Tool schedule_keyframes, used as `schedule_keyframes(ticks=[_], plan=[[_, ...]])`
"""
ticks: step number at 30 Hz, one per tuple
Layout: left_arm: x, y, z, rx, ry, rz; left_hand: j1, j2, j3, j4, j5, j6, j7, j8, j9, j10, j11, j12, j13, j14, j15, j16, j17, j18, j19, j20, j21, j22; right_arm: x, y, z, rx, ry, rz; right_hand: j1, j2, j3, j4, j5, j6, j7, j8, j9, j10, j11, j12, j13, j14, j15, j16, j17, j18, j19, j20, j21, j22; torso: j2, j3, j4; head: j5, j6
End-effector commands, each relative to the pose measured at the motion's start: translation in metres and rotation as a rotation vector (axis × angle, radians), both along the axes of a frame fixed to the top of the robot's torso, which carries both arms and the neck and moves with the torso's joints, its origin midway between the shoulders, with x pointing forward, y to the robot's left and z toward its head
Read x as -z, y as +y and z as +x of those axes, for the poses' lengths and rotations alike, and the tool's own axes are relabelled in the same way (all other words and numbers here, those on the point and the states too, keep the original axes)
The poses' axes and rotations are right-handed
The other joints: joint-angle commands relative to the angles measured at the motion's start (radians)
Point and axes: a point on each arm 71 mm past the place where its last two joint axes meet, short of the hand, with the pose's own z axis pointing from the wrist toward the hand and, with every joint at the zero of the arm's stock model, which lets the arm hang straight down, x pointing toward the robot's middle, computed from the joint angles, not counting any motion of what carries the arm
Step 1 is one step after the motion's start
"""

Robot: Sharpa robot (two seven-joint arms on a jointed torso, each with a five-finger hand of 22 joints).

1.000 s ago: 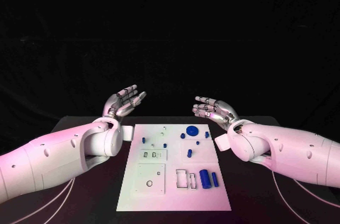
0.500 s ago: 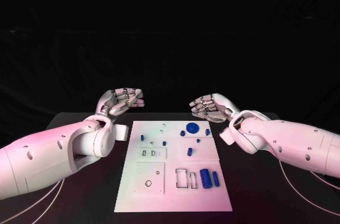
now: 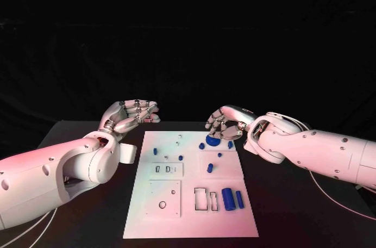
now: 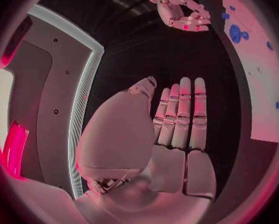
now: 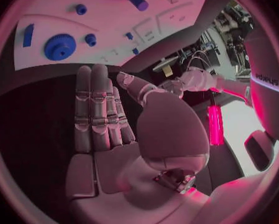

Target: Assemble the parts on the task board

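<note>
Right hand lower than before: left hand (image 3: 131, 115) empty, right hand (image 3: 225, 123) empty above task board (image 3: 192, 226); fingers straightened.

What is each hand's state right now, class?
Left hand: open, holding nothing.
Right hand: open, holding nothing.

A black table (image 3: 78, 136) spans the lower part of the head view, its far edge running across behind the work area. Beyond it hangs a black backdrop (image 3: 188, 47) of creased, folded cloth that takes up the whole upper part of that view. Pinkish light falls across the scene from the left. In the right wrist view, a cluttered spot (image 5: 229, 20) with cables and equipment lies past the table's edge, too small and bent to make out.
</note>
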Motion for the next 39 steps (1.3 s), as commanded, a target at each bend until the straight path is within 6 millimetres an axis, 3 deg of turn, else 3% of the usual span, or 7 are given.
schedule_keyframes(ticks=[1, 4, 5, 9, 15, 23, 39], plan=[[-0.004, -0.006, -0.005, 0.056, 0.013, -0.031, -0.001, -0.005, 0.007, 0.001, -0.004, -0.004, 0.002, -0.002, -0.001, 0.002, 0.005, -0.003, -0.001, 0.002, 0.003, 0.003, 0.001, 0.013, 0.005, 0.001, 0.002, 0.001, 0.002, 0.005, 0.000, -0.004, -0.077, -0.241, -0.007, -0.013, 0.008, 0.017, -0.002, 0.001, 0.000, -0.007, 0.008, -0.009, -0.002, -0.013, 0.010, 0.056, -0.002, 0.176, 0.171, -0.025, 0.079, -0.005, 0.172, 0.206, 0.026, -0.0071, 0.0069, -0.010, 0.005], [-0.008, -0.007, -0.009, 0.066, 0.012, -0.036, -0.006, -0.011, 0.008, 0.000, -0.005, -0.006, 0.002, -0.005, -0.001, 0.002, 0.006, -0.009, -0.001, -0.001, 0.004, 0.002, 0.005, 0.013, 0.010, -0.001, 0.006, 0.002, 0.000, 0.009, 0.000, -0.006, -0.105, -0.291, -0.012, -0.027, 0.018, 0.029, -0.003, -0.003, 0.005, -0.014, 0.019, -0.030, 0.003, -0.020, 0.020, 0.061, 0.003, 0.382, 0.380, -0.055, 0.149, -0.004, 0.346, 0.428, 0.037, -0.0117, 0.0086, -0.016, 0.008], [-0.010, -0.007, -0.010, 0.068, 0.011, -0.038, -0.007, -0.012, 0.008, 0.000, -0.005, -0.007, 0.002, -0.006, -0.001, 0.001, 0.006, -0.010, -0.001, -0.002, 0.004, 0.002, 0.006, 0.013, 0.011, -0.001, 0.007, 0.002, -0.001, 0.011, 0.000, -0.006, -0.112, -0.306, -0.013, -0.036, 0.026, 0.039, -0.004, -0.007, 0.008, -0.020, 0.029, -0.053, 0.007, -0.019, 0.028, 0.061, 0.011, 0.528, 0.529, -0.073, 0.186, -0.001, 0.459, 0.573, 0.041, -0.0132, 0.0091, -0.017, 0.009], [-0.013, -0.007, -0.011, 0.071, 0.006, -0.039, -0.008, -0.013, 0.008, 0.000, -0.005, -0.008, 0.002, -0.007, -0.001, 0.000, 0.006, -0.012, -0.001, -0.002, 0.004, 0.001, 0.007, 0.013, 0.012, -0.002, 0.008, 0.003, -0.002, 0.015, 0.000, -0.009, -0.125, -0.342, -0.011, -0.045, 0.030, 0.049, -0.006, -0.013, 0.010, -0.026, 0.041, -0.083, 0.014, -0.020, 0.034, 0.059, 0.015, 0.619, 0.626, -0.088, 0.209, 0.008, 0.537, 0.680, 0.053, -0.0176, 0.0099, -0.021, 0.012], [-0.016, -0.008, -0.012, 0.075, 0.004, -0.040, -0.010, -0.016, 0.009, -0.001, -0.005, -0.011, 0.003, -0.009, -0.001, -0.001, 0.007, -0.017, -0.001, -0.003, 0.005, 0.001, 0.010, 0.013, 0.017, -0.003, 0.012, 0.004, -0.002, 0.021, 0.000, -0.014, -0.138, -0.378, -0.001, -0.049, 0.027, 0.058, -0.008, -0.026, 0.011, -0.036, 0.055, -0.126, 0.022, -0.020, 0.042, 0.052, 0.023, 0.674, 0.677, -0.095, 0.214, 0.019, 0.589, 0.748, 0.074, -0.0237, 0.0117, -0.027, 0.014], [-0.018, -0.009, -0.014, 0.080, 0.002, -0.042, -0.011, -0.017, 0.010, -0.001, -0.005, -0.013, 0.005, -0.011, -0.002, -0.003, 0.008, -0.020, -0.001, -0.005, 0.005, 0.000, 0.011, 0.012, 0.019, -0.003, 0.014, 0.005, -0.002, 0.024, 0.002, -0.015, -0.145, -0.397, 0.005, -0.048, 0.024, 0.062, -0.008, -0.030, 0.010, -0.040, 0.062, -0.137, 0.023, -0.019, 0.048, 0.054, 0.025, 0.698, 0.702, -0.099, 0.221, 0.022, 0.612, 0.782, 0.085, -0.0266, 0.0159, -0.028, 0.015], [-0.021, -0.008, -0.014, 0.079, -0.004, -0.042, -0.012, -0.018, 0.010, -0.001, -0.005, -0.015, 0.006, -0.012, -0.002, -0.004, 0.009, -0.022, -0.001, -0.007, 0.006, -0.001, 0.012, 0.012, 0.019, -0.004, 0.015, 0.005, -0.002, 0.031, 0.002, -0.028, -0.155, -0.393, 0.012, -0.038, 0.033, 0.069, -0.007, -0.017, 0.012, -0.036, 0.073, -0.129, 0.023, -0.015, 0.057, 0.056, 0.027, 0.725, 0.731, -0.108, 0.241, 0.025, 0.650, 0.838, 0.099, -0.0274, 0.0168, -0.028, 0.017]])
